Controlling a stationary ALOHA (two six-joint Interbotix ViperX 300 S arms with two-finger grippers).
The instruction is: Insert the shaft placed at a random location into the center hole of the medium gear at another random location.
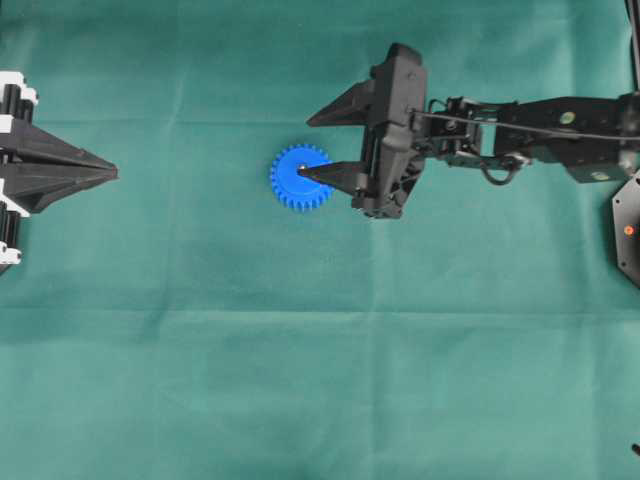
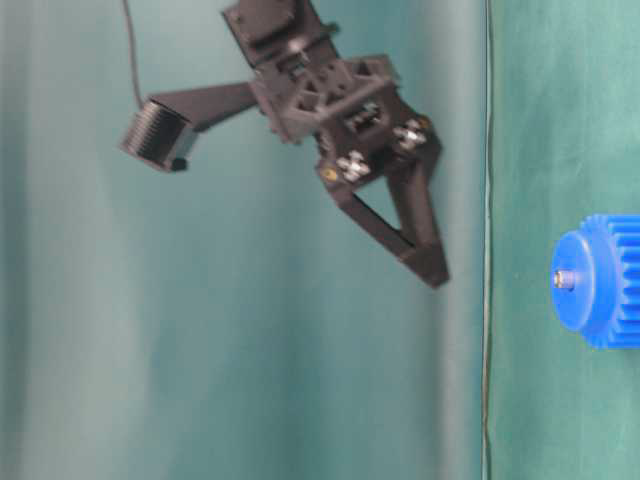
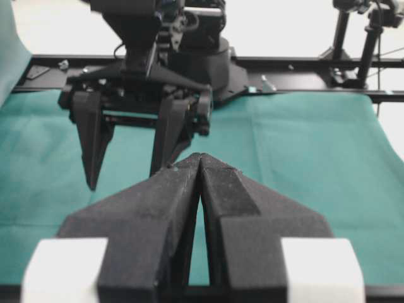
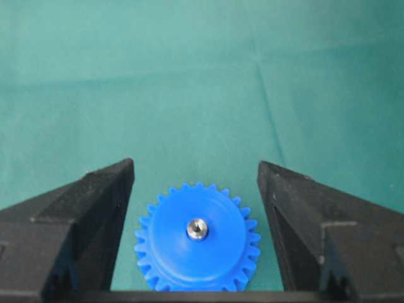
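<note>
The medium gear (image 4: pixel 208 259), bright blue and toothed, lies flat on the green cloth. The silvery shaft (image 4: pixel 197 228) stands upright in its hub and fills the center hole, so the hole itself is hidden. My right gripper (image 4: pixel 196 167) hangs open above the gear with nothing between its fingers, which stand on either side of the gear. In the overhead view the right gripper (image 1: pixel 305 147) has one fingertip over the gear (image 1: pixel 288 188). From table level the shaft (image 2: pixel 563 280) pokes out of the gear (image 2: pixel 600 285). My left gripper (image 1: pixel 113 172) rests shut and empty at the far left, its tips (image 3: pixel 201 158) pressed together.
The green cloth (image 1: pixel 320 350) covers the whole table and has faint fold lines. The right arm (image 1: pixel 540 125) reaches in from the right edge. A black base (image 1: pixel 628 230) sits at the right edge. A black frame rail (image 3: pixel 303 63) runs along the far side.
</note>
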